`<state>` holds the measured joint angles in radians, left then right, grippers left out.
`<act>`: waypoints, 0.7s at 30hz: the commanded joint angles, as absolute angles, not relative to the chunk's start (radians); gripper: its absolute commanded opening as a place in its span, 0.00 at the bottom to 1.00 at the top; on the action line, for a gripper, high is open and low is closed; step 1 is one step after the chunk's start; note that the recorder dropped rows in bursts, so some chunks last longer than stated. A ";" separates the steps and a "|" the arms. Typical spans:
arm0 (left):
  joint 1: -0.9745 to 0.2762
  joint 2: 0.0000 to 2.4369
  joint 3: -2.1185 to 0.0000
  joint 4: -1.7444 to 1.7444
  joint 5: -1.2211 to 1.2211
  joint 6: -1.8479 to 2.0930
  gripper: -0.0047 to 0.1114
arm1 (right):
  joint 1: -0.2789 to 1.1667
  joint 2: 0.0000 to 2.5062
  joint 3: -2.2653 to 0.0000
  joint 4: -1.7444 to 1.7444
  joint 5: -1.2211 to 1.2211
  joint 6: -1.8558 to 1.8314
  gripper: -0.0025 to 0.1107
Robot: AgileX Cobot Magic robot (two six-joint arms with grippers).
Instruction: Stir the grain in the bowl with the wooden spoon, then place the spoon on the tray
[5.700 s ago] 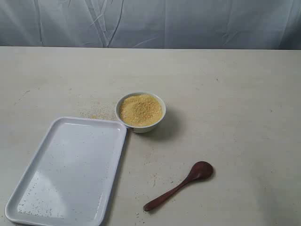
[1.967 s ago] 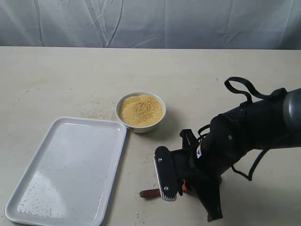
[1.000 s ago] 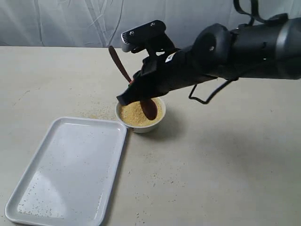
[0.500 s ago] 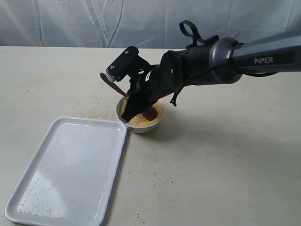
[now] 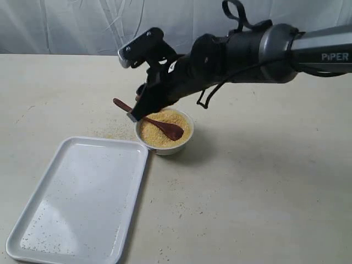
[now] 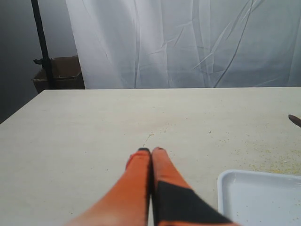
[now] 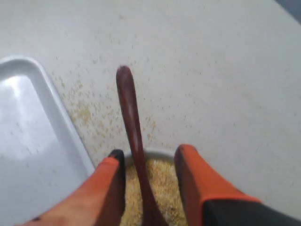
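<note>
- Wooden spoon (image 5: 172,131) lies tilted, with its oval head on the grain (image 5: 153,135) inside the bowl (image 5: 165,149). Its slim handle rises over the bowl's left rim and points toward the far left corner of the table (image 5: 264,181).
- We see the right gripper (image 7: 151,151) reaching in from the right side of the table, low over the bowl. Its jaws stand apart on either side of the handle.
- The gap between those jaws is wider than the handle. The handle runs close beside one finger, and we cannot tell whether they touch.
- The grain fills the bowl in a golden-yellow heap almost to the rim.
- The bowl stands near the middle of the table, just off the far right corner of the tray (image 5: 82,203). We cannot tell whether bowl and tray rim touch.
- The tray lies at a slant toward the near left corner of the table, holding only a speckling of stray grains.
- We also see loose grains (image 5: 113,133) scattered on the table along the tray's far edge, left of the bowl.
- The left gripper (image 6: 151,150) has its orange jaws pressed together with nothing between them. It sits above bare table beside one corner of the tray.
- A pale curtain (image 5: 82,27) hangs behind the table's far edge.
</note>
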<state>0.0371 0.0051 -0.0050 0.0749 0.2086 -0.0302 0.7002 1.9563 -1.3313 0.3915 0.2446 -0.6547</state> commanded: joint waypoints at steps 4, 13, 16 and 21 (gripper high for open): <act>0.038 0.000 0.000 0.071 0.199 -0.033 0.04 | 0.827 1.977 -1.474 0.301 0.286 -0.414 0.35; 0.038 0.000 0.000 0.071 0.199 -0.033 0.04 | 0.899 2.061 -1.714 -0.516 0.907 0.154 0.35; 0.038 0.000 0.000 0.071 0.199 -0.033 0.04 | 0.932 2.057 -1.723 -0.740 0.960 0.421 0.35; 0.038 0.000 0.000 0.071 0.199 -0.033 0.04 | 0.976 2.078 -1.703 -0.723 0.696 0.557 0.35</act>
